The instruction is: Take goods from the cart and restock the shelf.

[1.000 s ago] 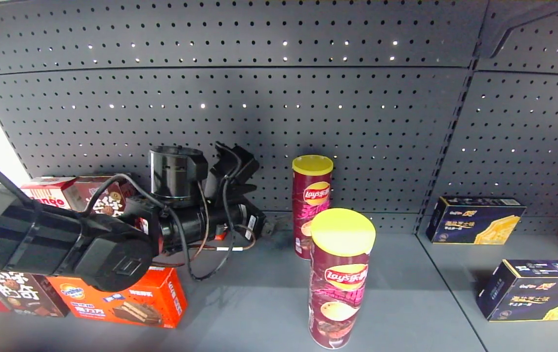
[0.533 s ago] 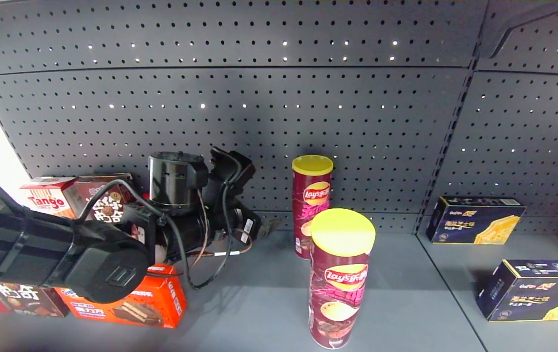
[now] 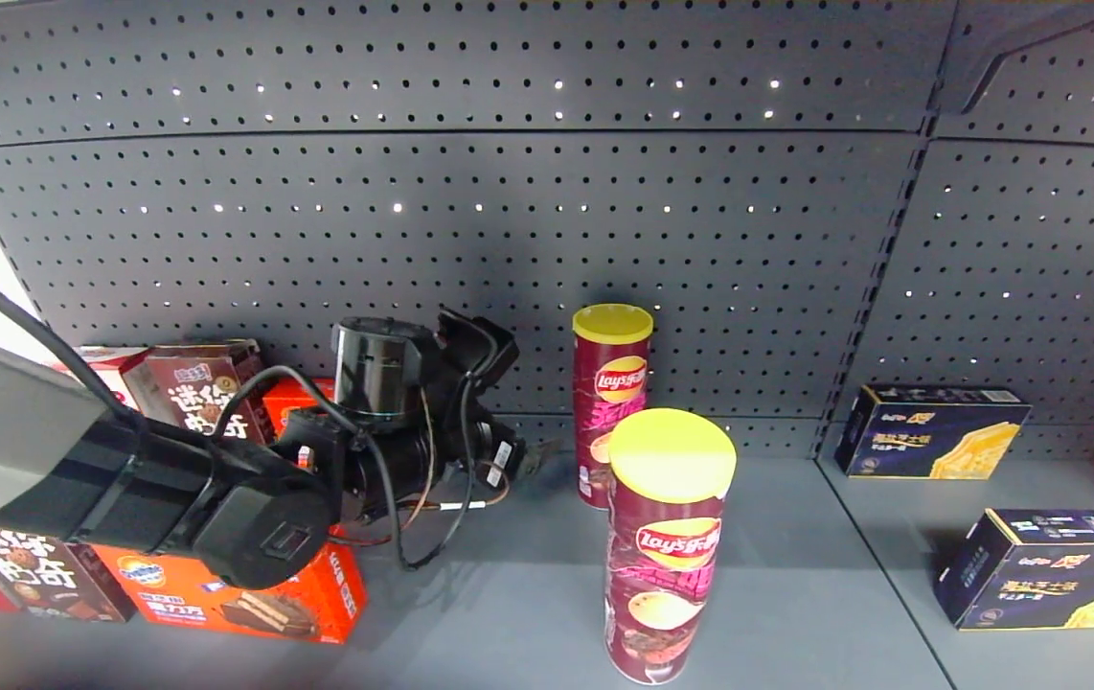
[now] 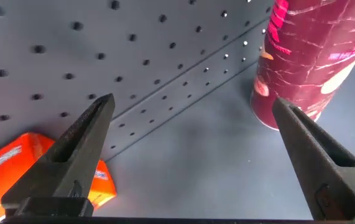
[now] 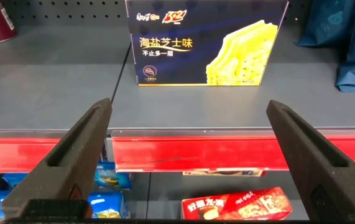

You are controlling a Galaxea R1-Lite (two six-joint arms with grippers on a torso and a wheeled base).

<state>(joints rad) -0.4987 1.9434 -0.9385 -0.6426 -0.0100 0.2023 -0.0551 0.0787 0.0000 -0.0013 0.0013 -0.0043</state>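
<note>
My left arm lies low over the grey shelf (image 3: 509, 613). Its gripper (image 3: 535, 452) sits near the perforated back wall, just left of the rear chip can (image 3: 612, 402). In the left wrist view this gripper (image 4: 191, 102) is open and holds nothing, with the maroon can (image 4: 308, 56) standing beyond one finger and an orange box (image 4: 15, 168) by the other. A second yellow-lidded can (image 3: 670, 546) stands nearer the shelf front. My right gripper (image 5: 188, 104) is open and holds nothing, in front of the shelf edge, facing a dark blue box (image 5: 205, 43).
Snack boxes crowd the shelf's left end, among them a flat orange box (image 3: 250, 594) and a brown one (image 3: 197, 398). Two dark blue boxes (image 3: 930, 431) (image 3: 1055, 570) sit on the right bay. A red price strip (image 5: 196, 152) lines the shelf edge, with more goods below.
The left arm drew back slightly to the left, then shifted right toward the rear can and a little lower. Cans and boxes stayed put.
</note>
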